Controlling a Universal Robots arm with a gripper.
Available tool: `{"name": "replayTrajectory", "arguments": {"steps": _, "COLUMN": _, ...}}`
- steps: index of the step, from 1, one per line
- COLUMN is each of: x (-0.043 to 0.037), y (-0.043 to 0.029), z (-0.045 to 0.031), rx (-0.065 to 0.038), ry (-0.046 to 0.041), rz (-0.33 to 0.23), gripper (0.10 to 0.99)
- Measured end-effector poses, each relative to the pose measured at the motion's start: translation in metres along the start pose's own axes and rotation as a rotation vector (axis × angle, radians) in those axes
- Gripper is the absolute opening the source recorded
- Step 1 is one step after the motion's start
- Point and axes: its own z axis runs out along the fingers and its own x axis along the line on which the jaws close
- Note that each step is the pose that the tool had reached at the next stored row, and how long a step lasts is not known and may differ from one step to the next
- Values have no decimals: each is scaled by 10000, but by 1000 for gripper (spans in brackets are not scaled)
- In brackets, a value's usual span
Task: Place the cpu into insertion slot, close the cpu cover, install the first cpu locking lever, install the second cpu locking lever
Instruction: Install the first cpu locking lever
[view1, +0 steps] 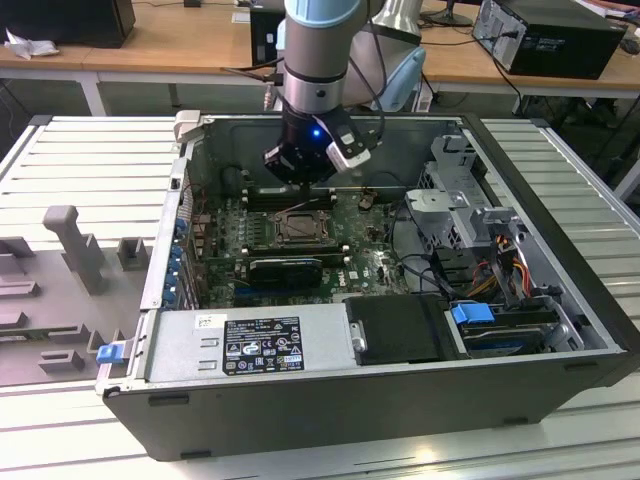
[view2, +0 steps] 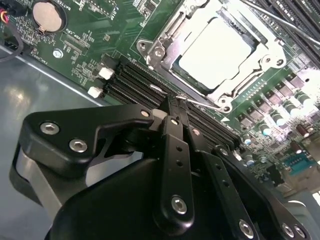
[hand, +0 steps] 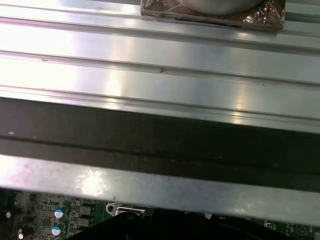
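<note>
Gripper (view2: 176, 102) closed, tips pressing lever (view2: 202, 103) beside cover (view2: 220, 47) over cpu (view2: 212, 50); risk: slipping off thin wire.

Even, bright overhead light fills the exterior view; the ribbed metal surface (view1: 560, 170) reads pale and slightly washed out, while the inside of the computer case (view1: 300, 395) sits in soft shadow. A small blue light glows on the arm's wrist. In the second wrist view, strong glare bleaches the cpu (view2: 214, 47) almost white and glints off the cpu cover (view2: 165, 47); the near gripper (view2: 172, 117) is dark and a little soft. In the first wrist view, broad hot reflections streak the metal ribs, beside a deep black band.
</note>
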Motion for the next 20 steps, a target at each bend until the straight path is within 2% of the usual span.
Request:
{"name": "replayTrajectory", "arguments": {"steps": 6, "x": -67, "y": -12, "z": 48, "rx": 9, "ry": 1, "rz": 0, "gripper": 106}}
{"name": "replayTrajectory", "arguments": {"steps": 20, "x": -100, "y": -28, "z": 127, "rx": 55, "ry": 5, "rz": 4, "gripper": 106}}
